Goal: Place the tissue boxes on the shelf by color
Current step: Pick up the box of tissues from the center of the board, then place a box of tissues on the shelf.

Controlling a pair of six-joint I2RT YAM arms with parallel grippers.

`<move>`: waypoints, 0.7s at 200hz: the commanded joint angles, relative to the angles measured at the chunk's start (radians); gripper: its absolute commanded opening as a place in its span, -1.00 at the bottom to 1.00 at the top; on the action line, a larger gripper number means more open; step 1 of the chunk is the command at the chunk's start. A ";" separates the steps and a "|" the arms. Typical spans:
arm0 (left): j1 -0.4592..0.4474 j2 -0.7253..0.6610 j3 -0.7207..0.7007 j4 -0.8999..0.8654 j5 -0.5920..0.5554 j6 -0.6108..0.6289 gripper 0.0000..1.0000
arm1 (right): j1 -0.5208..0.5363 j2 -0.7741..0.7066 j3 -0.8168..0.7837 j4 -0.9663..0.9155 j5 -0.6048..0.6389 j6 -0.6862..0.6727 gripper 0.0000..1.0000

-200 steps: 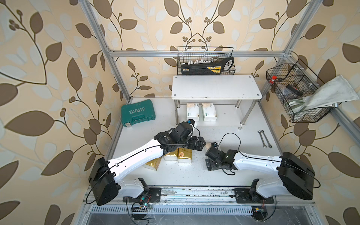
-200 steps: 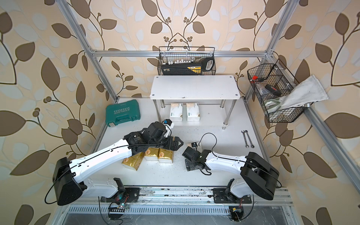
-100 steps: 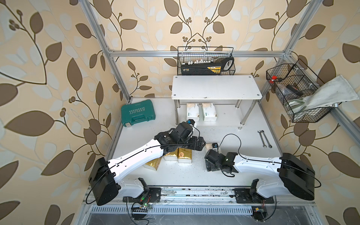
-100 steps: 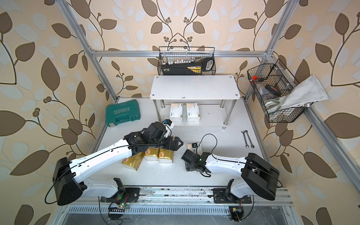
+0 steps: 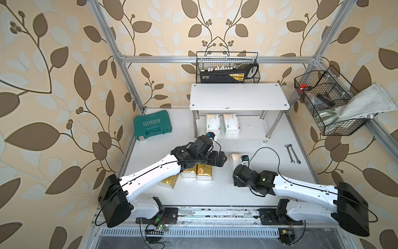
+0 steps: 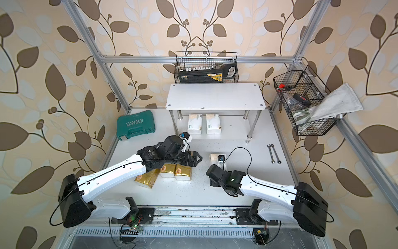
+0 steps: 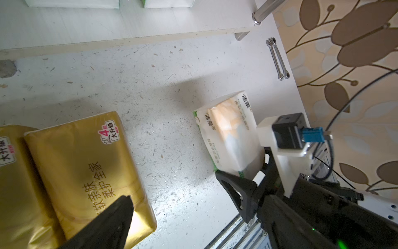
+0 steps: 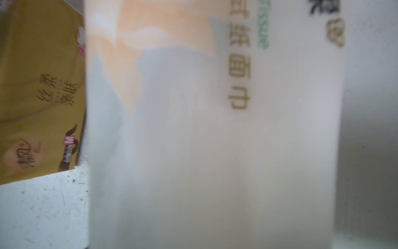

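Note:
Two white tissue boxes (image 5: 213, 126) (image 5: 230, 126) lie side by side on the lower board of the white shelf (image 5: 239, 97), whose top board is bare. A third white tissue box (image 5: 234, 159) (image 7: 230, 133) is held just above the table, and it fills the right wrist view (image 8: 193, 129). My right gripper (image 5: 237, 169) (image 7: 249, 170) is shut on its near end. Three gold tissue boxes (image 5: 203, 171) (image 5: 189, 171) (image 5: 169, 182) sit left of it. My left gripper (image 5: 219, 160) hovers open over them with nothing held, one finger (image 7: 107, 222) above the rightmost gold box (image 7: 86, 163).
A teal tool case (image 5: 153, 125) lies at the back left. Two wrenches (image 5: 292, 153) lie near the right edge. One black wire basket (image 5: 228, 69) hangs behind the shelf. Another (image 5: 331, 107), holding a cloth, hangs on the right wall.
My right gripper has closed its jaws onto the white tissue box and lifted it off the table. The left arm has not moved.

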 commanded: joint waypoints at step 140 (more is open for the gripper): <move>0.132 0.108 0.171 0.076 0.084 0.085 0.98 | -0.613 0.217 0.269 0.198 -0.171 -0.438 0.56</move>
